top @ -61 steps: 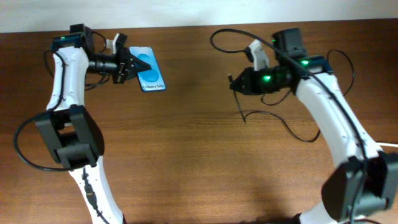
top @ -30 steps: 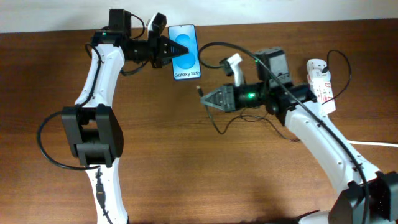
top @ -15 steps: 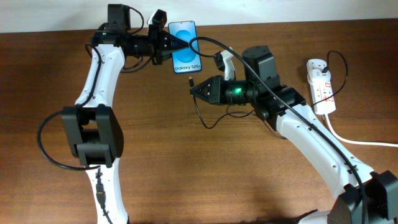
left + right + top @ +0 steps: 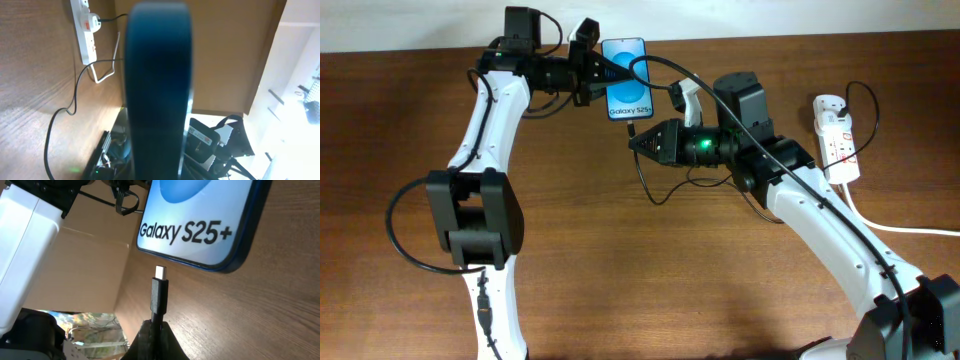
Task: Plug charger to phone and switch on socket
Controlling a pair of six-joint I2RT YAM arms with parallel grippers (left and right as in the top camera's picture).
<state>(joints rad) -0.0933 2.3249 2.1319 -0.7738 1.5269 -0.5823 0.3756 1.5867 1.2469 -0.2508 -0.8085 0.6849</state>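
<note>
Now left pincer (image 4: 605,72) clamps the phone (image 4: 632,95), right pincer (image 4: 634,143) clamps the charger (image 4: 159,295), tip near phone

Two robot arms: left arm (image 4: 485,115), right arm (image 4: 830,230). One phone (image 4: 625,78). One charger cable (image 4: 159,297). One power strip (image 4: 837,138), far right. One wooden table (image 4: 620,280).

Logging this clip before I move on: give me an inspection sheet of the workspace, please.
Surface: brown wooden table.
Job's things: phone, screen lit; charger tip just short of its lower edge, not in; socket at right, switch state unreadable.
Clutter: nothing seen.
Jaws: left jaws shut on phone; right jaws shut on charger.
Cables: black charger lead loops on table; white cord leaves socket.
Surroundings: pale wall behind.
</note>
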